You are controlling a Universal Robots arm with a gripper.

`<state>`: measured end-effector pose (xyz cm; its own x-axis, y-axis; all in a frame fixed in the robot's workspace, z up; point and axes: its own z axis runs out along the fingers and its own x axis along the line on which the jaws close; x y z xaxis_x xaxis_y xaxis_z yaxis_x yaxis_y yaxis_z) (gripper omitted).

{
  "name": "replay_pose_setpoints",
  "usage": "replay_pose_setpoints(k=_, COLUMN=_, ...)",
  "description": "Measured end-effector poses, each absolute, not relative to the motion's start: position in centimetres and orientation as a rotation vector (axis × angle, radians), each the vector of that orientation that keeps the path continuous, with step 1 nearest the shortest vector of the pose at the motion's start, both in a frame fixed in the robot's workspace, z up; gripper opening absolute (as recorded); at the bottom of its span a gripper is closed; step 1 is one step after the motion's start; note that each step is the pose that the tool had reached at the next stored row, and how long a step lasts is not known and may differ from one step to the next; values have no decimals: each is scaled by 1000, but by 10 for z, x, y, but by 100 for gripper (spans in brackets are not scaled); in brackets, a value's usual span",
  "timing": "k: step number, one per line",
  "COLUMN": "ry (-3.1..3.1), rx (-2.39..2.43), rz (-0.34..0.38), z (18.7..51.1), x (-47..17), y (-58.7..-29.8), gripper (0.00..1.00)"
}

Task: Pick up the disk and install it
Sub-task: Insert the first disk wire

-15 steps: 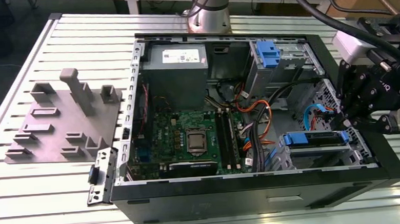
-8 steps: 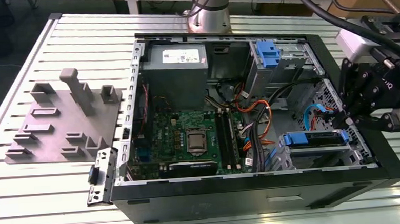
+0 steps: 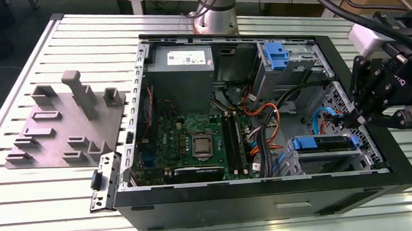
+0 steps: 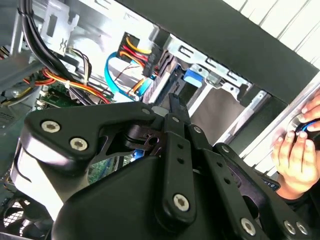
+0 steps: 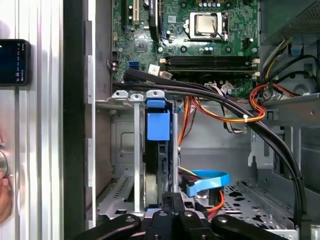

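Note:
The disk [image 3: 324, 143], a drive framed by a bright blue bracket, sits in the metal drive cage at the near right corner of the open computer case [image 3: 267, 197]. In the first wrist view the disk [image 5: 158, 127] stands on edge between the cage rails, blue tab facing the motherboard. My gripper [image 3: 362, 120] hangs over the case's right wall, just beside and above the cage. Its black fingers [image 5: 178, 201] are shut together with nothing between them, close to the disk's end. In the second wrist view the gripper [image 4: 176, 109] points into the case toward the cage.
Orange, black and blue cables [image 5: 225, 107] cross the case beside the cage. A blue latch [image 3: 276, 56] marks the upper bay next to the grey power supply [image 3: 180, 61]. A grey fixture plate [image 3: 65, 128] lies left of the case. A person's hand [image 4: 295, 150] rests outside the case wall.

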<state>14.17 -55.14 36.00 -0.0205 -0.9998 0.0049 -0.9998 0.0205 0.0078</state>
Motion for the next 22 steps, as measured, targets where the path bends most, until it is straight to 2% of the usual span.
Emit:
replay_pose_setpoints(k=11, ry=-2232, rx=2187, rz=-16, z=360, x=152, y=-536, gripper=11)
replay_pose_setpoints(k=22, ry=-2231, rx=2186, rz=-17, z=360, x=152, y=-535, gripper=11)
